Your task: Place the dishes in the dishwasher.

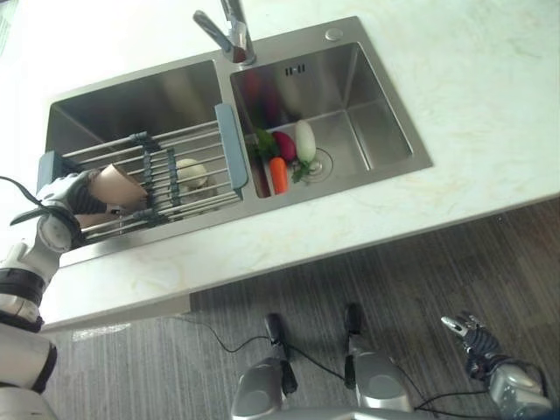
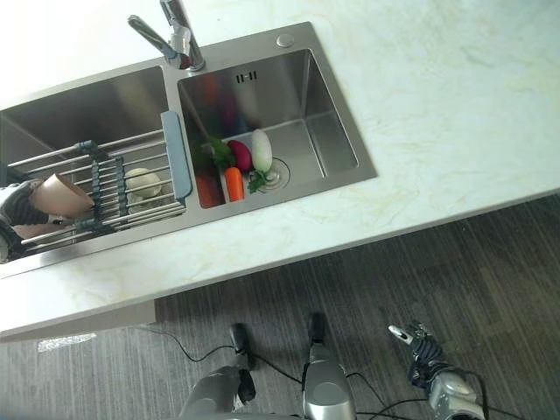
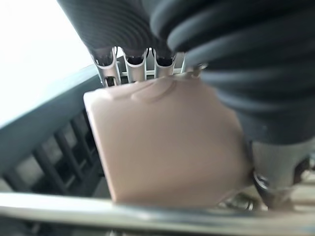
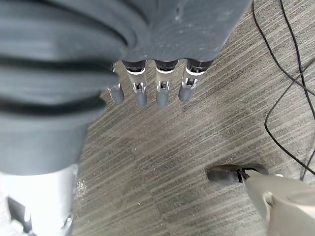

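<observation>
In the left eye view, a double steel sink is seen set into a pale marbled worktop, with a tap at its far rim. A wire drying rack with grey-blue end pieces is laid across the left basin. A pinkish-tan cup is held on its side over the rack's left end by the left hand, whose fingers are curled round it. A pale round item is seen lying under the rack's bars. In the right basin, a carrot, a dark red vegetable and a white one are lying by the drain. The right hand is held low over the dark floor, well apart from the sink.

In the right eye view, the same arrangement is shown, with the cup at the rack's left end.

In the left wrist view, the cup is seen clamped between the silver fingers and the thumb, just above the rack's bars.

In the right wrist view, the right hand's fingers are shown straight, side by side, with nothing held, above the floor.
</observation>
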